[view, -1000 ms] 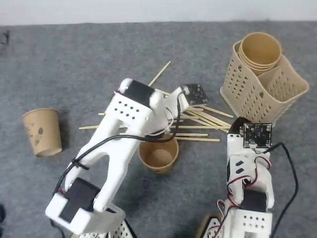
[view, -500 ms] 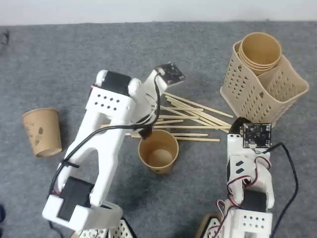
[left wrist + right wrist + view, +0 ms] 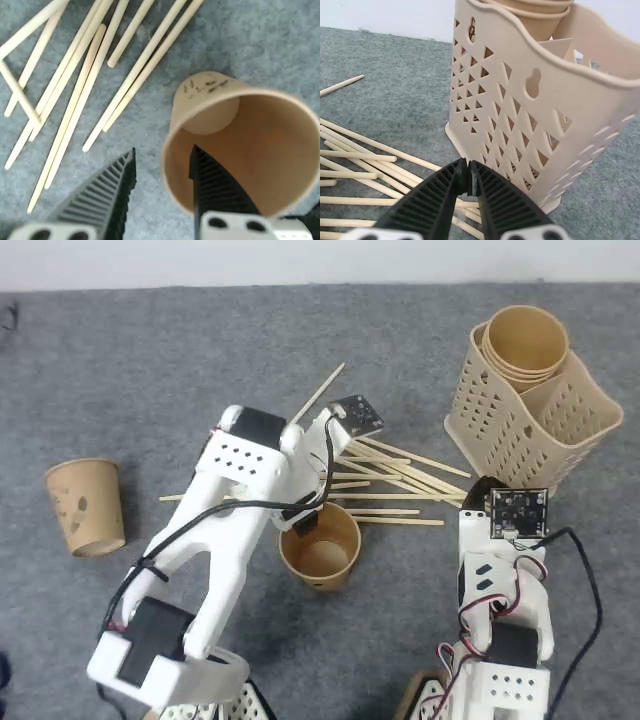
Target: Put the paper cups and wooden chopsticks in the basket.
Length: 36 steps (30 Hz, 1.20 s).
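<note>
Half open, straddling the cup rim with the left pincer, holding nothing yet, with one finger inside, one outside. Resting the shut right pincer farther away, beside the basket.

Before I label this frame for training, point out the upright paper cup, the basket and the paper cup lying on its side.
upright paper cup (image 3: 321, 558): high view, its inner bottom.
basket (image 3: 503, 433): high view, its perforated side wall.
tipped paper cup (image 3: 85, 506): high view, its outer side wall.

A robotics lab bench: two wired white arms on a grey carpeted table.
</note>
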Available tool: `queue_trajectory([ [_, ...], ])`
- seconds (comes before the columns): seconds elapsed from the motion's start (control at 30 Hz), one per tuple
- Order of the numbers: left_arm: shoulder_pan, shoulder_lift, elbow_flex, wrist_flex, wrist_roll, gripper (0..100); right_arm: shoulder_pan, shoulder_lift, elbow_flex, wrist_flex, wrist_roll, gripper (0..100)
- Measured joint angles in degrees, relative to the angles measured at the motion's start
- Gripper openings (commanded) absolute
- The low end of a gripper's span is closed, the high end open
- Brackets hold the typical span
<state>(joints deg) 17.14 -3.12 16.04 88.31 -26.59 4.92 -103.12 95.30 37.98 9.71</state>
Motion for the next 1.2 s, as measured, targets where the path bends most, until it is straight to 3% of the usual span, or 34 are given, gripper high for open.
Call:
queue_trajectory([
  [0.17, 0.2, 0.0, 1.7, -3.2, 0.0, 1, 0.0, 0.0, 0.0, 0.0, 0.1, 0.9],
  [0.5, 0.9, 0.0, 1.1, -3.1, 0.1, 1, 0.0, 0.0, 0.0, 0.0, 0.1, 0.9],
  [0.7, 6.9, 0.0, -21.4, 9.1, -0.7, 1, 0.0, 0.0, 0.0, 0.0, 0.3, 0.9],
  [0.9, 11.8, -0.1, -43.8, 10.7, -1.3, 1, -0.1, 0.0, 0.0, 0.0, 0.3, 0.9],
  [1.07, 13.3, -0.1, -47.6, 7.6, -1.3, 1, -0.1, 0.0, 0.0, 0.0, 0.3, 0.8],
  [1.2, 13.7, -0.1, -51.5, -2.7, -1.2, 1, -0.1, 0.0, 0.0, 0.0, 0.3, 0.8],
])
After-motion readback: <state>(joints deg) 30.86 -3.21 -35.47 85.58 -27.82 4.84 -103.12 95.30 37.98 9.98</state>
